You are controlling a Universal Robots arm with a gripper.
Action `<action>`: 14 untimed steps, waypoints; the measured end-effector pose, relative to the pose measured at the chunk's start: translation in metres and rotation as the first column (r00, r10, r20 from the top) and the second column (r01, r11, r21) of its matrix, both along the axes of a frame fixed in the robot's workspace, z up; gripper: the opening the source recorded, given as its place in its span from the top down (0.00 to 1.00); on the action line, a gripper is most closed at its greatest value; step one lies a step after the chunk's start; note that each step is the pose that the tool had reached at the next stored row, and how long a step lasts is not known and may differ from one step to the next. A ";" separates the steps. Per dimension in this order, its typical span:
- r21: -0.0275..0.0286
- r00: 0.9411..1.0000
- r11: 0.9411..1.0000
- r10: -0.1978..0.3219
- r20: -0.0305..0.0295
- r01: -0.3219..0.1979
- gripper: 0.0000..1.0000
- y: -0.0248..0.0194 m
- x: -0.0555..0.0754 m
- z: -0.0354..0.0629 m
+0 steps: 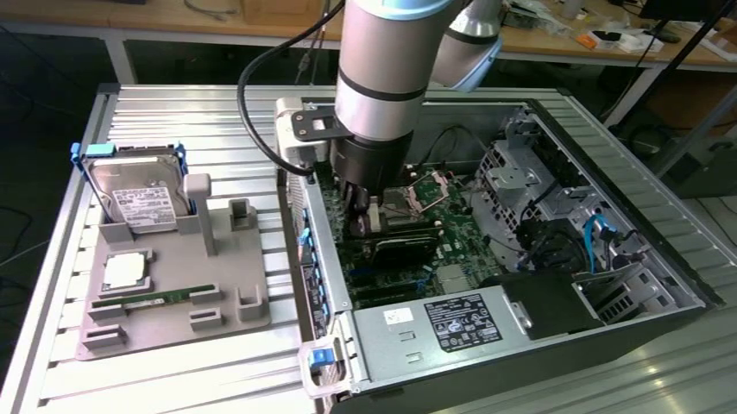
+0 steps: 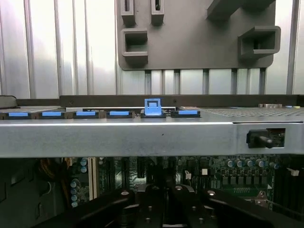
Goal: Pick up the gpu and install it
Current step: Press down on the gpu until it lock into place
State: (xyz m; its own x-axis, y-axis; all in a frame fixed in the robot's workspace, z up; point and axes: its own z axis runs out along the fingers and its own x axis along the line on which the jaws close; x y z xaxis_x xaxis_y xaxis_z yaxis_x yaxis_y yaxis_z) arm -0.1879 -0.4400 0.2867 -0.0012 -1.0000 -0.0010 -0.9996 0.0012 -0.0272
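While the black two-fingered gripper (image 1: pixel 366 226) reaches down into the open grey-and-black computer case (image 1: pixel 553 362), its fingers look pressed together. From where I stand I cannot tell whether they nip the top edge of the card beneath them or merely bear on it. That card, the gpu (image 1: pixel 401 250), stands on edge just under the fingertips. It lies across the green motherboard (image 1: pixel 467 220), with one end toward the case wall that carries the row of blue plastic latches (image 2: pixel 152 107).

To my eye the step in hand is seating the card. Doing that well means keeping it upright and square to its slot and pushing straight down with no twist, so the edge connector goes in evenly along its length. Any lean would likely jam one end.

The gpu itself reads as a thin, flat, dark rectangle with a strip of green board along its upper edge. Its bracket end is hidden by the arm.

Off on the exterior view's left, the grey moulded parts holder (image 1: pixel 161 323) carries a silver hard drive (image 1: pixel 138 200) and a narrow green RAM stick (image 1: pixel 150 300).
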 end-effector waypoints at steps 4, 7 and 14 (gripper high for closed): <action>0.000 1.000 1.000 0.000 0.000 0.000 0.89 0.0055 0.000 -0.0040; 0.000 1.000 1.000 0.000 0.000 0.000 0.89 0.0057 0.000 -0.0105; -0.005 1.000 1.000 0.000 0.000 0.000 0.89 0.0026 -0.001 -0.0123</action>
